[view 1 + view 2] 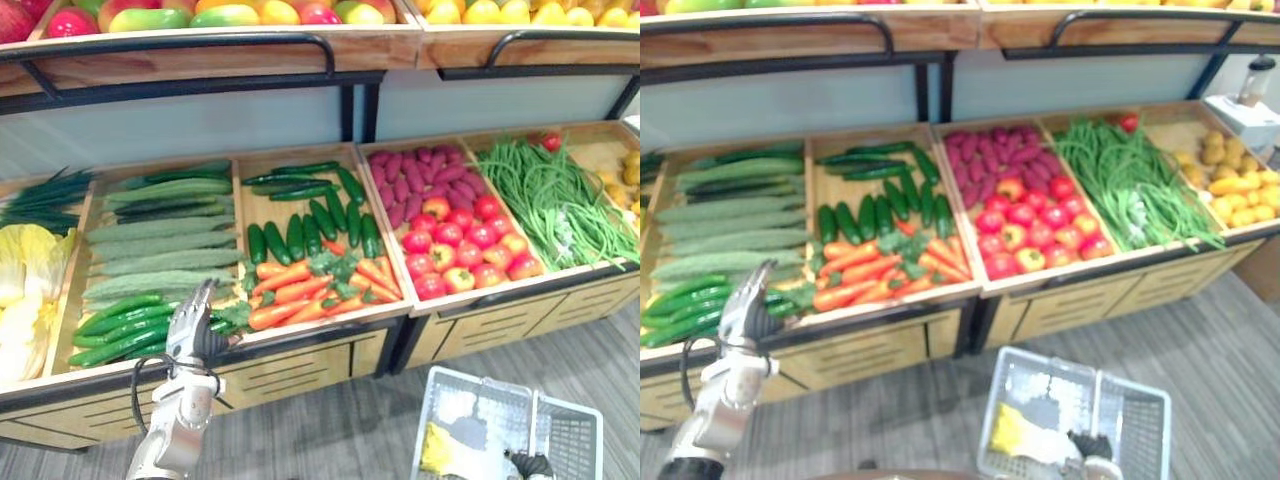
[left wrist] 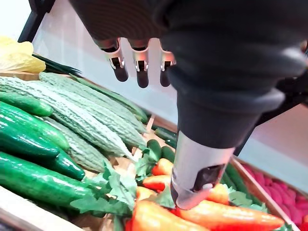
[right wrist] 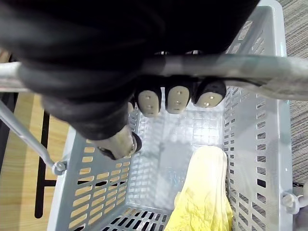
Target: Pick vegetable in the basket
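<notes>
Currently: left hand [image 1: 193, 325], fingers [image 2: 140, 67] straight, apart, empty, over stall [image 1: 290, 375] front edge. Carrots [image 1: 300, 290] just right of it, slightly ahead, lying slantwise; cucumbers [image 1: 115, 330] just left. Right hand [image 3: 178, 100] farther off, curled round basket [image 3: 250, 159] handle [image 3: 269, 67]; cabbage [image 3: 204, 192] inside.

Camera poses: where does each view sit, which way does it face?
Left eye: head, looking down at produce stand; left hand by cucumbers.
Right eye: same head, same scene; right hand on basket.
Left wrist: left arm, along its open hand, over carrots.
Right wrist: right arm, down into basket; fingers curled round handle.
Shared: eyes and right wrist show yellow leafy vegetable.
</notes>
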You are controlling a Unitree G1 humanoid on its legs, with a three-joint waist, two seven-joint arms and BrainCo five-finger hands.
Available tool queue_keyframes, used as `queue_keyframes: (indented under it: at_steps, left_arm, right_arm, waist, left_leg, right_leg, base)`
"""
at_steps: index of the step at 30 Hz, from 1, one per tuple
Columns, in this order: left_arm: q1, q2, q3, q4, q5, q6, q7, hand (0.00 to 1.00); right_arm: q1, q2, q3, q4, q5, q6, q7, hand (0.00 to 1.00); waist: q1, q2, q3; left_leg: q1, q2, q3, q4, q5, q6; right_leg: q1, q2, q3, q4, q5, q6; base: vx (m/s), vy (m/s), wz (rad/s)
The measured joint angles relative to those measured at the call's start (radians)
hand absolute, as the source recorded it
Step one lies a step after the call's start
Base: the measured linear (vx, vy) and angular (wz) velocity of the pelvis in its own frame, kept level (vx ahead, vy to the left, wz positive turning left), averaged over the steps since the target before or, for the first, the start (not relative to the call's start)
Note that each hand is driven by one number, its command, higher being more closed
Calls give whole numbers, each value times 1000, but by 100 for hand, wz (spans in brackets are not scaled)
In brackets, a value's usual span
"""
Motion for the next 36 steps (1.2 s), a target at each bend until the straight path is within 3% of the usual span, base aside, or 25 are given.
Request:
queue_keyframes:
  at_steps: [13,36]
  left_arm:
    - [-171,70,-50,141,31,38,10,0]
    - [-358,74,-247,261,79,40,20,0]
  right_arm:
    - [-46,-14,1,-71,-20,5,-5,100]
    - [-84,-31,22,-92,-20,6,-25,100]
  waist:
    - [-15,3,71]
    - [-23,17,132]
  left_leg:
    - [-27,-2,58,4,0,0]
    - [-45,-5,70,4,0,0]
  right_leg:
    - [-92,-2,77,37,2,3]
    - [-129,-2,107,38,9,12]
  base:
    - [-8,14,-14]
    - [-2,1,-3]
